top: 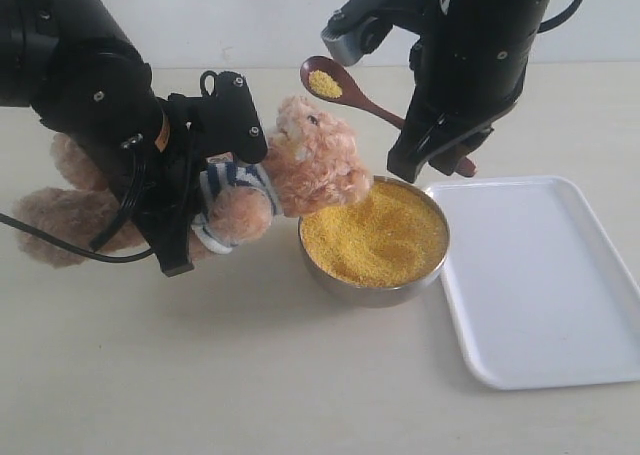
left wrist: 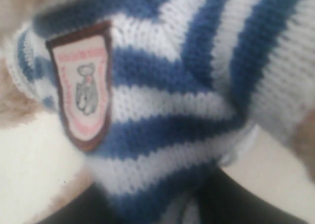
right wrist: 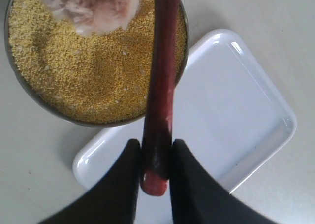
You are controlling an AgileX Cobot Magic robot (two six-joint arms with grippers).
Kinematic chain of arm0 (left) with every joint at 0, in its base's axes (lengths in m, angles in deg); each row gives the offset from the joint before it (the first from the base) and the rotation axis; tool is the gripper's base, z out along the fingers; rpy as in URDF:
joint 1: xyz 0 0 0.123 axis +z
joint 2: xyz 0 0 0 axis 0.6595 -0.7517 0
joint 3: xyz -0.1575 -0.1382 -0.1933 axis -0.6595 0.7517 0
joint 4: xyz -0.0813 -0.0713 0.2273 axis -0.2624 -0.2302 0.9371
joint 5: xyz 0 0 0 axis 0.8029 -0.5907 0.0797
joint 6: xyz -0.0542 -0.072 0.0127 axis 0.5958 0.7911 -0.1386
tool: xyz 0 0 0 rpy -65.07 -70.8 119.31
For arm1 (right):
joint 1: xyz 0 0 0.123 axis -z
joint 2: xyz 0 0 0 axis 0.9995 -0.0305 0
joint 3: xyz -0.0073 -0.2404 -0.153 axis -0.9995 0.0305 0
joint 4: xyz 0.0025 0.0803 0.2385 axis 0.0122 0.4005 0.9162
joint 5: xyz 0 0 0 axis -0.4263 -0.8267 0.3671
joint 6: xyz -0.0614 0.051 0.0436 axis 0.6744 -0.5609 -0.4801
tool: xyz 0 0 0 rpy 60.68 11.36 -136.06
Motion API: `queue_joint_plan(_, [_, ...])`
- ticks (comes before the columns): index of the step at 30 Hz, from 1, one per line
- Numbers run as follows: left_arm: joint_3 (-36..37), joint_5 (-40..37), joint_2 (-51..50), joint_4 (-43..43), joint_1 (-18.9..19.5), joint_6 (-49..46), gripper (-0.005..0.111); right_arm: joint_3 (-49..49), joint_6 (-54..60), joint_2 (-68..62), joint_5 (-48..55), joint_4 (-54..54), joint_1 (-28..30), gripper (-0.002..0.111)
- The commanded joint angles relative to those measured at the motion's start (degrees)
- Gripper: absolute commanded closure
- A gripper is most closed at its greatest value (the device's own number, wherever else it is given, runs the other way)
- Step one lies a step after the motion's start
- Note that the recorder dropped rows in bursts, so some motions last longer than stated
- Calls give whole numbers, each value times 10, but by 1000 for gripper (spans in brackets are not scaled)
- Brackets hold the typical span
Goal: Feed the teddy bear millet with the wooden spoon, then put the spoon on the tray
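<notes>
**Progress**
- Teddy bear [top: 300, 170]: clamped across the torso in my left gripper [top: 205, 187]. Its head leans out past those fingertips, over the bowl.
- Tray [top: 540, 275]: lies below and beside my right gripper [right wrist: 155, 160]. Nothing is set on it, so the last step is not done.
- Millet [top: 375, 240]: the bulk sits in the steel bowl [top: 370, 293] underneath my right gripper, and a small heap rides on the spoon.
- Wooden spoon [top: 360, 97]: my right jaws are closed on the end of its handle. The loaded end is held out ahead of the fingertips, near the bear's head but apart from it as far as I can tell.
- Judgement: scoop done, feeding in hand, roughly halfway. Left to do: bring the load to the mouth, then lay the spoon on the tray.

**Materials**
- Bear: fluffy light-brown plush, likely soft and yielding under the grip. Its shirt is knitted in navy and white stripes, the stitches plain to see.
- Tray: smooth glossy white, rectangular, with rounded corners and a low rim.
- Bowl: round, thin-walled steel.
- Millet: fine yellow-orange grain, loose, with an uneven surface. It would probably spill if I tilt.
- Spoon: dark reddish-brown wood with a slight sheen, an oval bowl and a slim straight handle.
- Badge [left wrist: 83, 86]: shield-shaped patch with a brown border and pink field, lettering too blurred to read
</notes>
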Motion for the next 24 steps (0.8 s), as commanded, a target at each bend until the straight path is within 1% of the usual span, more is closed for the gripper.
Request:
queue_joint_plan(1, [-5,7,2,-1,-3,7,103,-4,-3,1,0,-2,0,109])
queue_joint_plan(9, [-5,6,2,-4,-3,8,103,-13,-7,-19,0,-16,0,109])
queue_joint_plan(14, [-5,3,2,-4,-3,8,103,-41,-7,-21,0,-16,0,109])
queue_joint_plan(17, [-5,3,2,-4,-3,8,103,-59,-7,-23,0,0,0,109])
queue_joint_plan(24, [-5,4,2,-4,-3,8,103,-62,-7,-38,0,22,-1,109])
